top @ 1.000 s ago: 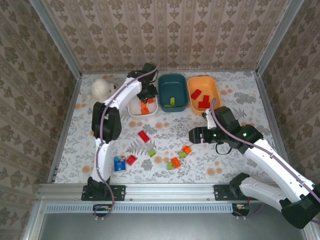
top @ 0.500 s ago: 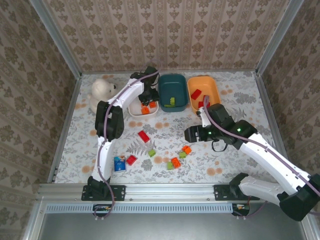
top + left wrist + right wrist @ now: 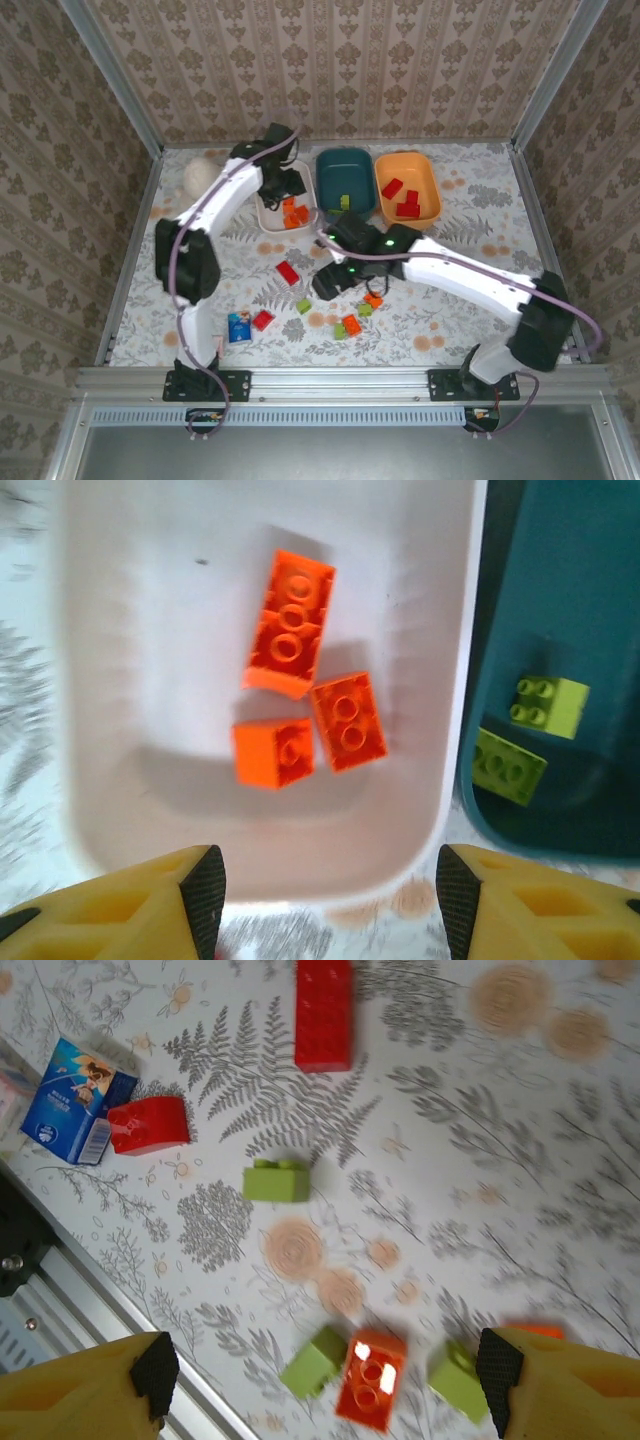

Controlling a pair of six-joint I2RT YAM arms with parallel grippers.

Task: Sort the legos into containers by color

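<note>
Hanging above the near rim of the white tub [image 3: 130,680], left jaws gape.

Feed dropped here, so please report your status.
Left gripper open over white tub, three orange legos inside. Right gripper open above loose legos on table. Blue packet beside red lego.

Glossy plastic legos [image 3: 290,630], smooth white tub [image 3: 130,680], matt printed tabletop [image 3: 520,1120]
</note>
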